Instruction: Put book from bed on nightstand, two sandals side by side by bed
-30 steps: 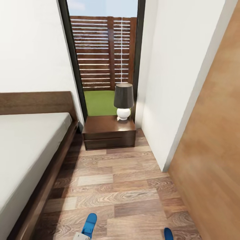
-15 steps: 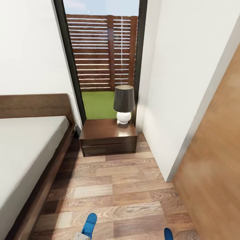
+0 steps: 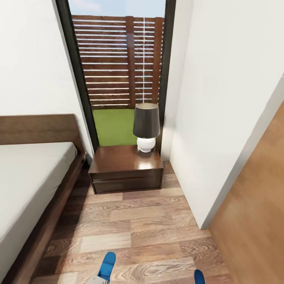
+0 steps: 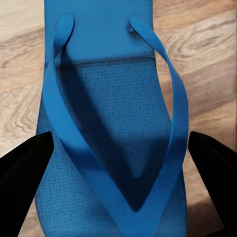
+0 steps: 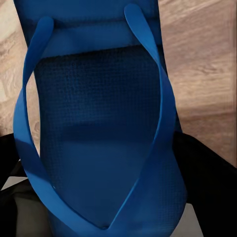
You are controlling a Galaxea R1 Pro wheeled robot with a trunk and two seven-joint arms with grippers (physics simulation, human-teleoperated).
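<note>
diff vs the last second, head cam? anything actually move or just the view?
Mostly the view: the whole picture shifted, the nightstand and lamp sliding lower and leftward while less of the bed shows, so the camera moved. The two blue sandals kept their spots at the bottom edge, one in each wrist view. Nothing taken or let go.

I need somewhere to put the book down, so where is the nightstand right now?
In the head view the nightstand stands straight ahead across the wood floor, just right of the bed headboard, below the tall window, with the lamp on its back right corner.
</note>
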